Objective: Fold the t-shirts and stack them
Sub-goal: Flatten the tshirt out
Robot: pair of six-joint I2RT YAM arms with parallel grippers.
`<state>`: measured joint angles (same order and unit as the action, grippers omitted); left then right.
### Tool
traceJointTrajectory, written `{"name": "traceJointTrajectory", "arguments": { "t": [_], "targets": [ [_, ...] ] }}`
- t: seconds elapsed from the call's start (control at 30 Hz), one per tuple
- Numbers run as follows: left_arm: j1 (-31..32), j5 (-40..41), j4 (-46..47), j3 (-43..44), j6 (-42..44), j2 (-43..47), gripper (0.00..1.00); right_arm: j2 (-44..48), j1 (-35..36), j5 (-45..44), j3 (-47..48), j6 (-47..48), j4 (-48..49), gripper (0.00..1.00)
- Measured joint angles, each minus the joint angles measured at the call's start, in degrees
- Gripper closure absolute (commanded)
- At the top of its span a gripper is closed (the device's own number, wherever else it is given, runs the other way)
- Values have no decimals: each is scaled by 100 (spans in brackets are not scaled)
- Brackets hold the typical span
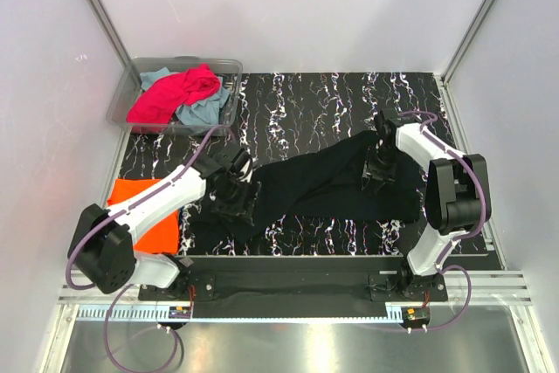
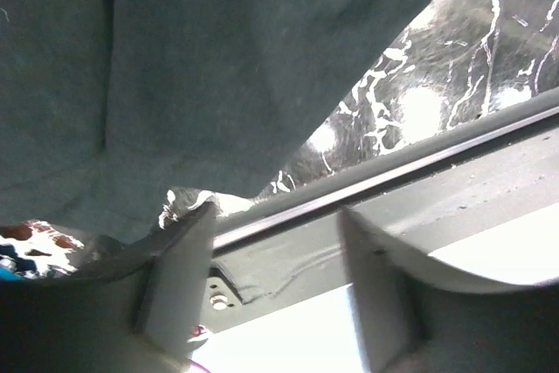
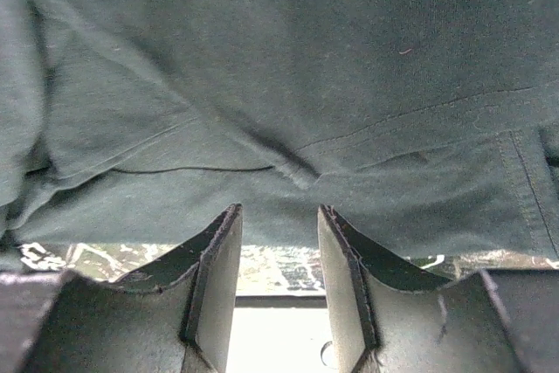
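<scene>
Folding looks barely begun: an orange shirt (image 1: 144,216) lies squared at lower left, the black shirt (image 1: 323,185) sprawls rumpled across mid-frame, and the pink shirt (image 1: 175,93) and teal shirt (image 1: 205,113) sit heaped in the bin (image 1: 231,65) at upper left. The left gripper (image 2: 275,216) and right gripper (image 3: 278,211) stand parted and empty at the black shirt's two ends. Its folding and stacking and both binned shirts remain.
</scene>
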<state>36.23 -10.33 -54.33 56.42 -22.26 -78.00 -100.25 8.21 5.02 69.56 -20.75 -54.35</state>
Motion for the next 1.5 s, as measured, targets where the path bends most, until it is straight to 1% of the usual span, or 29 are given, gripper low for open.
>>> {"name": "traceJointTrajectory", "arguments": {
  "t": [0.03, 0.07, 0.13, 0.27, 0.4, 0.5, 0.57, 0.73, 0.77, 0.8, 0.87, 1.0, 1.07, 1.13, 1.17, 1.2, 1.23, 1.37, 1.4, 1.43, 1.47, 1.5],
  "targets": [
    [0, -22, 9, -79, -76, 44, 21, 0, 0, -4, -63, 2, 48, 54],
    [-2, -55, 22, -168, -175, 66, 12, 0, -2, -33, -140, 2, 101, 55],
    [-9, -138, 2, -310, -341, 28, 10, 2, -2, -94, -289, -4, 188, 58],
    [-9, -227, -28, -450, -592, -7, 10, 2, -2, -131, -501, -20, 337, 59],
    [-9, -245, 39, -636, -695, 74, 10, 2, -2, -240, -511, -20, 498, 58],
    [-11, -323, 254, -914, -706, 96, 16, -7, -2, -400, -494, -11, 564, 58],
    [-11, -363, 348, -986, -702, -7, 23, -46, -11, -494, -426, -2, 570, 58],
    [-42, -424, 643, -874, -675, -568, 27, -256, -11, -614, -284, 2, 675, 59],
    [-48, -448, 684, -848, -678, -656, 36, -278, -11, -640, -284, 2, 675, 59],
    [-48, -455, 730, -839, -699, -695, 42, -284, -11, -658, -284, 4, 675, 59],
    [-59, -450, 772, -831, -686, -721, 47, -293, -13, -695, -271, 17, 673, 60],
    [-68, -457, 796, -734, -686, -728, 46, -315, -13, -649, -238, 28, 669, 50],
    [-68, -466, 817, -704, -686, -728, 46, -308, -13, -544, -243, 20, 671, 43],
    [-68, -470, 828, -688, -691, -728, 54, -271, -13, -420, -286, 33, 688, 43],
    [-68, -468, 833, -688, -680, -728, 59, -251, -13, -380, -317, 37, 697, 46],
    [-70, -470, 835, -686, -669, -728, 68, -247, -13, -356, -339, 39, 695, 48],
    [-70, -470, 833, -682, -643, -728, 72, -247, -13, -343, -356, 42, 699, 50],
    [-114, -468, 817, -555, -531, -730, 80, -271, -13, -367, -380, 20, 704, 62],
    [-127, -463, 802, -494, -494, -730, 83, -273, -13, -400, -380, 15, 706, 71],
    [-140, -459, 793, -439, -470, -726, 87, -273, -13, -424, -378, 11, 710, 76],
    [-160, -450, 780, -380, -433, -719, 89, -275, -13, -474, -372, 0, 713, 78],
    [-184, -444, 765, -313, -398, -708, 92, -280, -13, -533, -356, -15, 713, 88]
  ]
}}
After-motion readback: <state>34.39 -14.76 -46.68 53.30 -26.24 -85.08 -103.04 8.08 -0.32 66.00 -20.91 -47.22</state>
